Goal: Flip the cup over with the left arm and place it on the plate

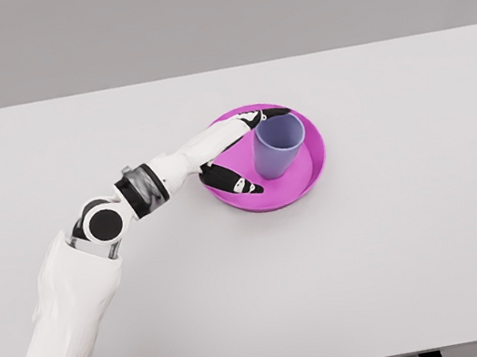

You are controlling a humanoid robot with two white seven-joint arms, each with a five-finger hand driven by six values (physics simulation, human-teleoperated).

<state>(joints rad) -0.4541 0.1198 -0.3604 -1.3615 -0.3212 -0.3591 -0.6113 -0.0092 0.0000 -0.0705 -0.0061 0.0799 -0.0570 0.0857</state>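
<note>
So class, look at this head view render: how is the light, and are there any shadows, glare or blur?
Head view: soft, even light, sharp throughout, no glare; only a faint shadow under the plate and left hand on the table; the cup is evenly lit.

The left hand point(232, 154) covers the near-left part of the magenta plate point(312, 175), and whether its fingers touch the lavender cup point(277, 146) is unclear. The table point(404, 279) hides most of its own legs.
</note>
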